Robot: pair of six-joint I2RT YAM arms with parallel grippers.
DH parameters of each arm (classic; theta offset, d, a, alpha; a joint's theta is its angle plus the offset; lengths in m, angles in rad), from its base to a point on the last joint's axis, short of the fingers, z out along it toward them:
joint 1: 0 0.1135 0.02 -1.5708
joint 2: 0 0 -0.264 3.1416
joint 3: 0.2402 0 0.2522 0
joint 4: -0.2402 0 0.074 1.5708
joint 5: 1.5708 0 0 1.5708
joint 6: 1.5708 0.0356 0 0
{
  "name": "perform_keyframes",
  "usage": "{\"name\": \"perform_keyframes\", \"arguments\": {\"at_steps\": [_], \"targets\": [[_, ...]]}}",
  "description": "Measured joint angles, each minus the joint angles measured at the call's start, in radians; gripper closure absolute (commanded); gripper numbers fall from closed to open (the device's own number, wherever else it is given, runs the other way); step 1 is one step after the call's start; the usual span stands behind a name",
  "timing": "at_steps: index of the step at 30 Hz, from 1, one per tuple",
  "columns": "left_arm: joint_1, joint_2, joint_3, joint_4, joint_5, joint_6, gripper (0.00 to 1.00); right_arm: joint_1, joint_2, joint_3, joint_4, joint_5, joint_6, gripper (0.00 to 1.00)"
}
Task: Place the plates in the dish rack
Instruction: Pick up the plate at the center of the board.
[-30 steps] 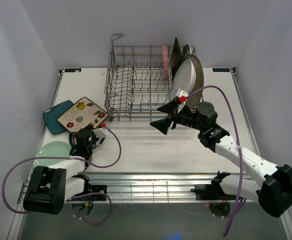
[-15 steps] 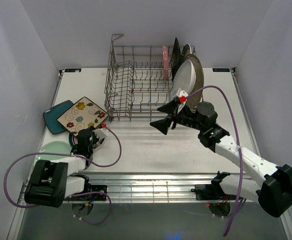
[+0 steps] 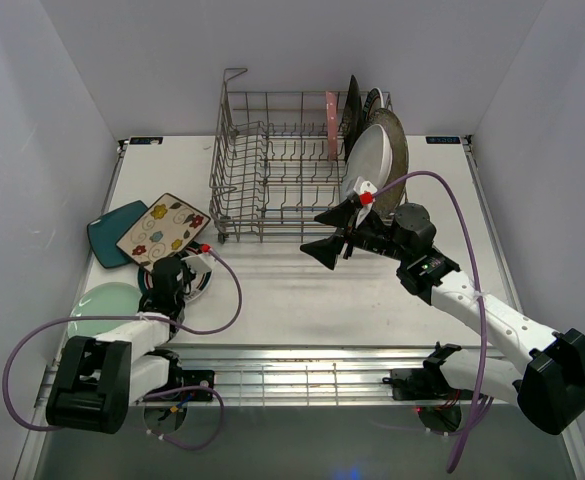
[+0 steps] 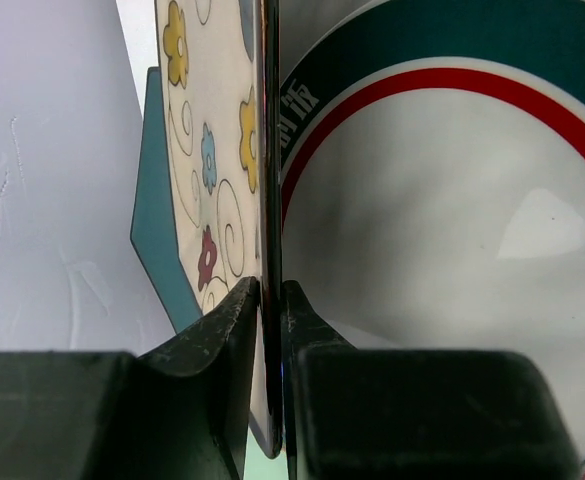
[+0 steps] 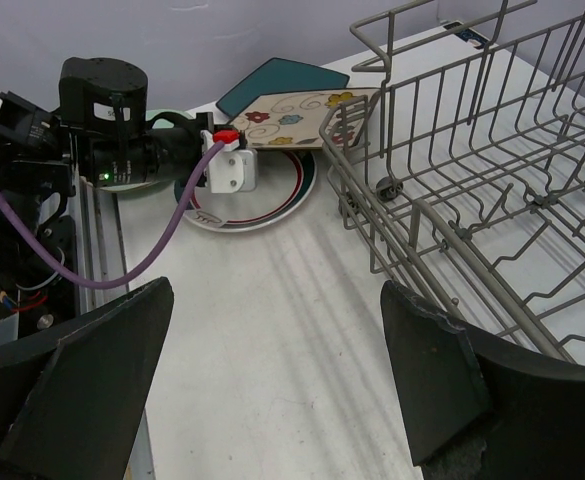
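At left front, left pincer [image 4: 269,297]: pressed together on the near edge of the floral plate [image 4: 212,140], one finger on each face, no gap visible in the left wrist view; narrowed over the last second from a looser stance to this pinch.
Floral plate: cream, square, seen edge-on from the wrist; in the top view lying partly over the teal plate [image 3: 105,235] and above the round plate [image 3: 200,285]; slightly shifted since a second ago; whether already lifted clear, cannot tell.
Round plate: teal and red rings at the rim, flat on the table [image 3: 302,300] under the pincer; not gripped.
Green plate [image 3: 107,298]: flat at the near left, partly hidden by the left arm; untouched.
Rack [image 3: 272,175]: at back centre, right next to the floral plate; rows of tines at left and centre unfilled.
Plates in rack: oval plate [image 3: 370,160], grey plate [image 3: 400,140], pink plate [image 3: 330,125] and black plate [image 3: 352,105], all upright on edge at the right end.
Right pincer [image 3: 327,232]: spread wide, holding nothing, hovering at the rack's near side; unmoved over the last second.
Meaning for the task: grasp on the next plate judged just made; lift, carry to the rack and turn onto edge between tines judged next; plates at left not yet loaded.
Risk: thin-edge pinch on a wide flat plate, likely to sag or pivot when lifted; round plate below liable to be dragged along.
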Motion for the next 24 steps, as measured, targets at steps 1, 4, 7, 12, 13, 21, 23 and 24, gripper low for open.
{"name": "perform_keyframes", "arguments": {"at_steps": [1,4,7,12,13,21,23,24], "targets": [[0.000,-0.011,0.003,-0.017,0.001,-0.003,1.00,0.000,0.000,0.000,0.001,-0.001,0.000,0.10],[0.000,-0.046,0.023,-0.081,0.006,-0.019,1.00,0.000,0.000,0.000,0.002,-0.004,0.003,0.10],[0.001,-0.076,0.055,-0.150,0.011,-0.045,1.00,0.000,0.000,0.000,0.002,-0.005,0.003,0.10],[0.001,-0.117,0.115,-0.267,0.017,-0.091,1.00,0.000,0.000,0.000,0.002,-0.005,0.003,0.10],[0.001,-0.127,0.127,-0.290,0.019,-0.103,1.00,0.000,0.000,0.000,0.002,-0.005,0.003,0.10],[0.001,-0.165,0.254,-0.476,0.055,-0.197,1.00,0.000,-0.001,0.000,0.002,-0.005,0.003,0.10],[0.001,-0.166,0.279,-0.505,0.061,-0.213,1.00,0.000,-0.001,0.000,0.002,-0.005,0.003,0.10],[0.001,-0.166,0.291,-0.516,0.063,-0.219,1.00,0.000,-0.002,0.000,0.002,-0.005,0.003,0.10]]}}
